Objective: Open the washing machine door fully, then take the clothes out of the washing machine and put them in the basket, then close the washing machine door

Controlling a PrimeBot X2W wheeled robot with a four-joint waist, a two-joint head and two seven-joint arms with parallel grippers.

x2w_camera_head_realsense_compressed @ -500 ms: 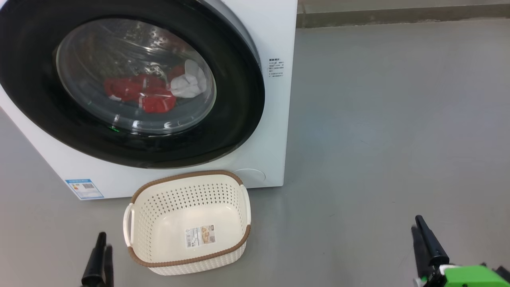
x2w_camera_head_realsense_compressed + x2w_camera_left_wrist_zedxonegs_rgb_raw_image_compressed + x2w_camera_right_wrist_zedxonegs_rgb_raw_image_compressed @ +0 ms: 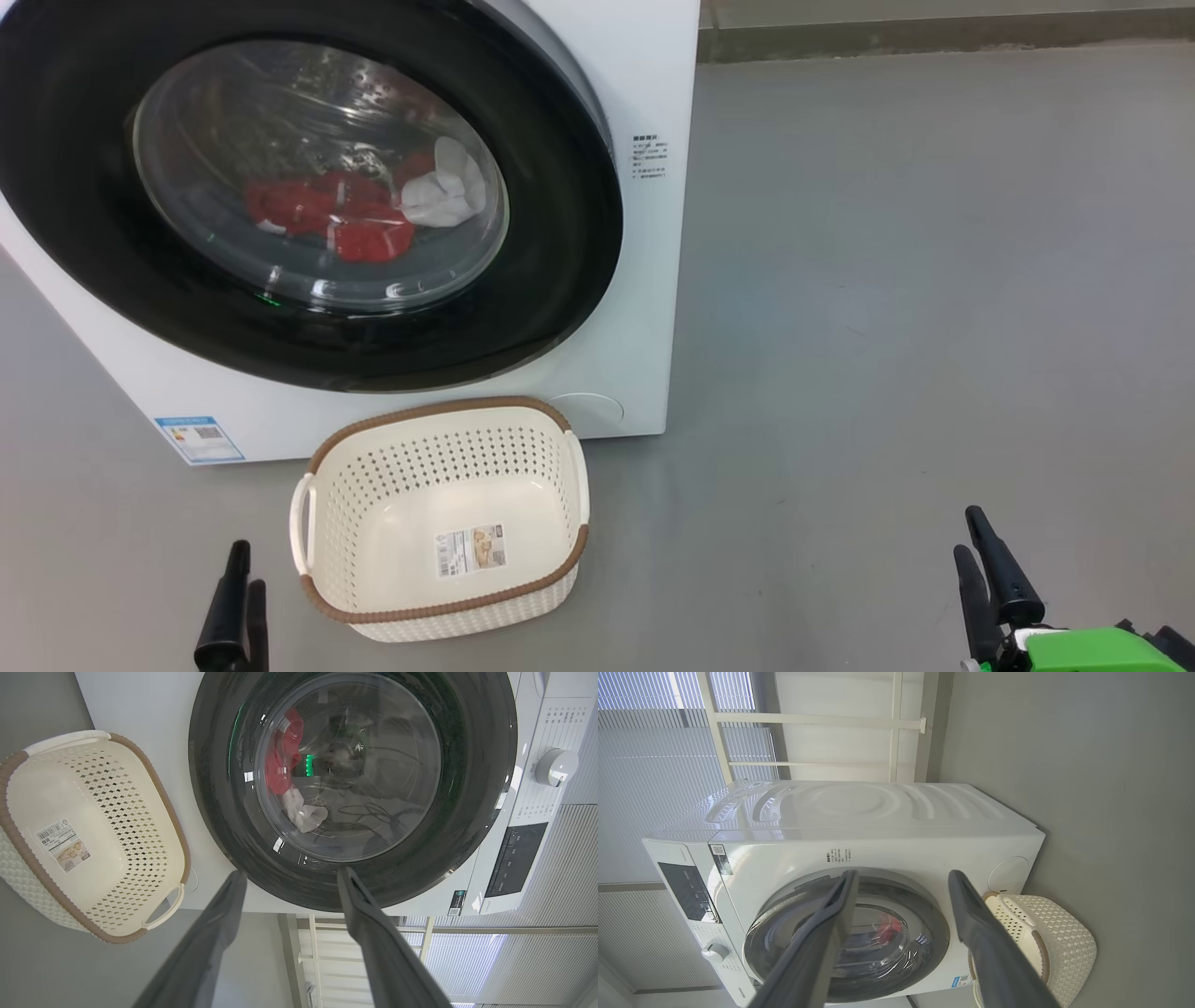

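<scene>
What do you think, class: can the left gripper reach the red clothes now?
Probably not: the clothes lie inside, behind the seemingly shut door; the open left gripper sits beside the basket.

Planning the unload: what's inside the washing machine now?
Through the door glass, red garments and a white cloth lie inside. Anything beneath them is hidden.

head looks down, wrists sideways; all share the washing machine (image 2: 644, 280).
</scene>
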